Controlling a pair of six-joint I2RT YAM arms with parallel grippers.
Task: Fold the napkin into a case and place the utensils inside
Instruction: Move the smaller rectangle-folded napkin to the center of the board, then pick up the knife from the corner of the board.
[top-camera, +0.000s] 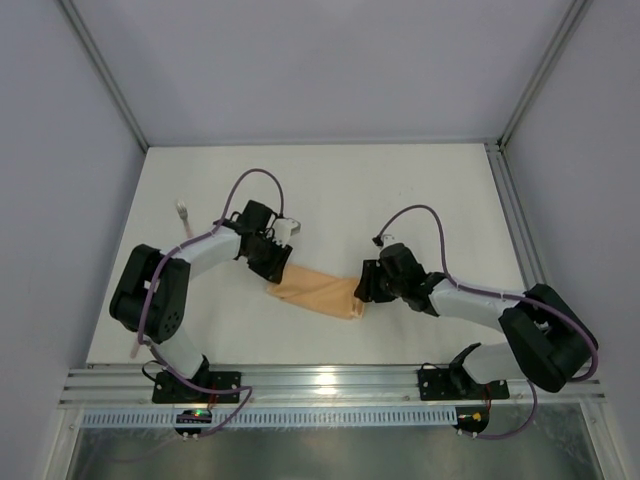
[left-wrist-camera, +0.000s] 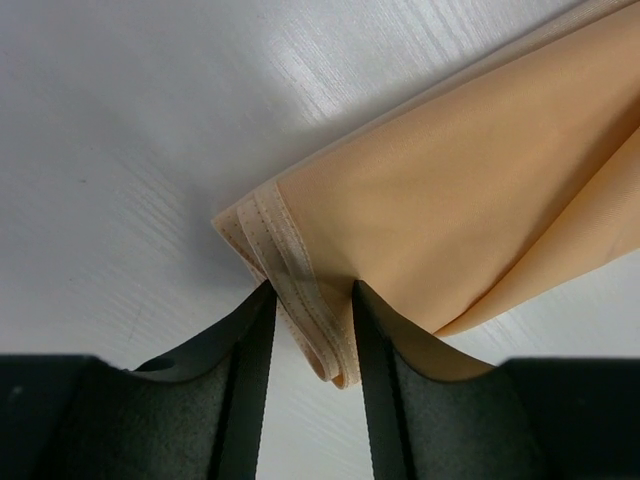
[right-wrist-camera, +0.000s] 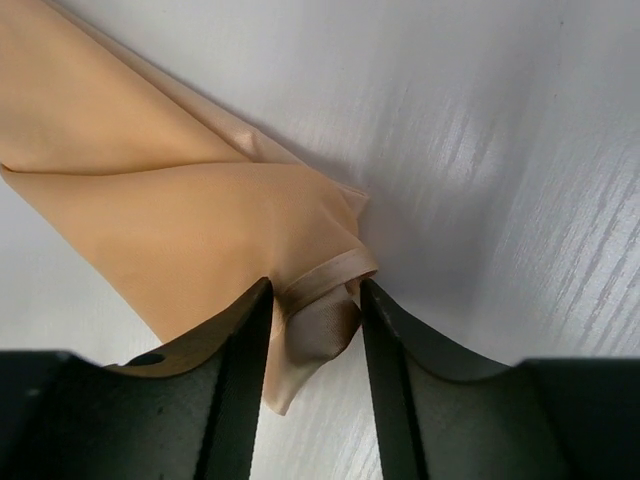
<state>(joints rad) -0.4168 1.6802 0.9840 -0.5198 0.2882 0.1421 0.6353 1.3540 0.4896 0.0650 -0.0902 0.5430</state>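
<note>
right gripper (top-camera: 363, 292) reaches in from the near right and is down at the table (top-camera: 400, 190), at the napkin's nearer end. in its wrist view the two dark fingers (right-wrist-camera: 235, 400) stand on either side of a bunched, rolled corner of the cloth, which fills the gap between them. whether they pinch it or only bracket it i cannot tell. the napkin (top-camera: 315, 293) lies on the table as a narrow folded band between the two grippers. its long axis runs slantwise across the table. the right end sits nearer the arm bases and the left end a little farther off. so the right end points to the right gripper and the left end to the left one, and the cloth's middle lies bare between them. left gripper (top-camera: 274, 268) comes in from the left side and meets the farther end. in its wrist view the fingers (left-wrist-camera: 250, 400) straddle the hemmed corner. the stitched edge runs down between them and the rest of the cloth spreads away up and to the right. here too i cannot tell if the jaws are clamped on the hem. farther back, well apart from the cloth and left of the left arm, a small pale utensil (top-camera: 183, 211) lies on the table, too small to make out more.
</note>
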